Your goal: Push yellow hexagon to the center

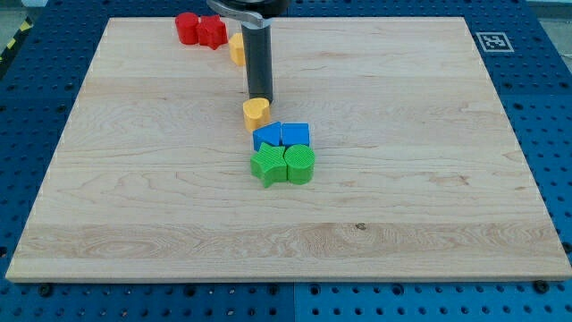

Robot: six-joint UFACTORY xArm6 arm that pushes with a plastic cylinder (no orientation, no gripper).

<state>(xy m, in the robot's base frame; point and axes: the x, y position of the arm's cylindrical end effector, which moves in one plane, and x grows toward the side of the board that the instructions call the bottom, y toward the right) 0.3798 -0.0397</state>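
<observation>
A yellow block [237, 48], which looks like the hexagon, sits near the view's top, partly hidden behind my dark rod. A second yellow block [256, 114], heart-like in shape, lies below it near the board's middle. My tip [259, 96] rests just above this second yellow block, touching or nearly touching its upper edge. The tip is well below the yellow block at the top.
Two red blocks [199, 29] sit together at the view's top left, next to the upper yellow block. Two blue blocks [281, 135] lie just below the heart-like yellow block, and two green blocks [282, 165] lie below those. The wooden board [429, 179] lies on a blue perforated table.
</observation>
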